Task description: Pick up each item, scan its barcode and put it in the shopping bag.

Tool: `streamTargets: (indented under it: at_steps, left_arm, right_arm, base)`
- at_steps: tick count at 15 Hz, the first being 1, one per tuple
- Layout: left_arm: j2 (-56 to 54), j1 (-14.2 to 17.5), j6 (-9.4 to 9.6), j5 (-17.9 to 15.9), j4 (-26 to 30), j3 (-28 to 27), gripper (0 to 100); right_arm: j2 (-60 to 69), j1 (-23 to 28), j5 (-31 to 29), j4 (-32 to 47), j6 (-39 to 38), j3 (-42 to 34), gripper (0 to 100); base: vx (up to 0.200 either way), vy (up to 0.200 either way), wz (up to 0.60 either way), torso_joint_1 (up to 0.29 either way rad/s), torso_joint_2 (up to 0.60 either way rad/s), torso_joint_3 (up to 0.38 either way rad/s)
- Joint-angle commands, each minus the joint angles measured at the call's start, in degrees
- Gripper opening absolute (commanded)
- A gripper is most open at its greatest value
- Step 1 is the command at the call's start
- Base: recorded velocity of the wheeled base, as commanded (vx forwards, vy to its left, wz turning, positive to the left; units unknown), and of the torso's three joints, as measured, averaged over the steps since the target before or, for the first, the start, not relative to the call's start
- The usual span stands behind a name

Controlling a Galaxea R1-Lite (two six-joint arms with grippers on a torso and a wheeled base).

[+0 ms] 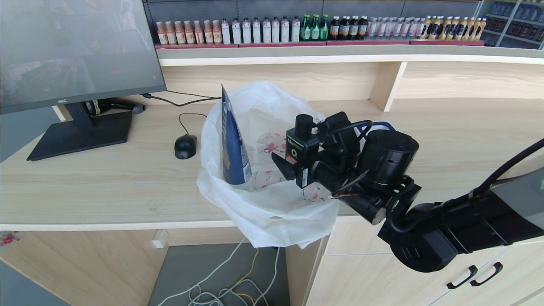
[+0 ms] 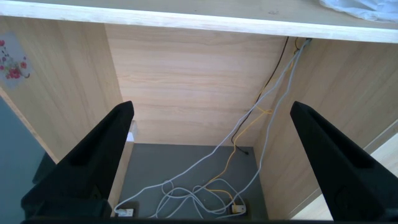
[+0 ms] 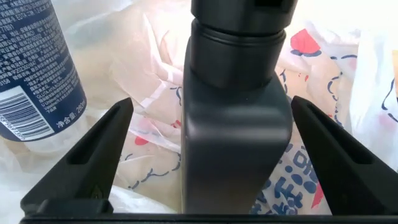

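Observation:
A white shopping bag (image 1: 272,208) stands open on the wooden counter (image 1: 85,187), hanging slightly over its front edge. Inside it a dark blue tube (image 1: 233,144) stands upright, its barcode side close in the right wrist view (image 3: 37,68). The bag has red and blue print (image 1: 267,146) beside the tube. My right gripper (image 1: 284,163) hovers over the bag's mouth, open, with a black bottle between its fingers (image 3: 93,162). My left gripper (image 2: 211,162) is open below the counter edge.
A monitor (image 1: 76,46) on a black stand and a mouse (image 1: 185,146) are on the counter's left. A dark handheld device (image 1: 114,104) lies behind the stand. Bottles line the back shelf (image 1: 318,29). Cables (image 2: 205,193) lie under the counter; drawers (image 1: 476,272) are at lower right.

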State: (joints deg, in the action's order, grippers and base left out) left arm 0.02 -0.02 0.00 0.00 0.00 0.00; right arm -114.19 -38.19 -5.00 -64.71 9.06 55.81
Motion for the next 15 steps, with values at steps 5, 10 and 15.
streamTargets:
  at_steps: [5, 10, 15]
  left_arm:
    - [0.0, 0.0, 0.00, 0.0, 0.0, 0.0, 100]
    - [0.0, 0.0, 0.00, 0.0, 0.0, 0.0, 100]
    - [0.0, 0.0, 0.00, 0.0, 0.0, 0.0, 100]
  right_arm:
    - [10.2, -1.9, 0.1, -0.9, -0.4, -5.4, 100]
    - [24.5, -1.1, -0.5, -4.4, -1.7, -16.8, 100]
    - [47.1, 3.6, -0.6, -5.0, -4.8, -43.2, 100]
  base:
    - [0.000, 0.000, 0.00, 0.000, 0.00, 0.000]
    - [0.000, 0.000, 0.00, 0.000, 0.00, 0.000]
    - [0.000, 0.000, 0.00, 0.000, 0.00, 0.000]
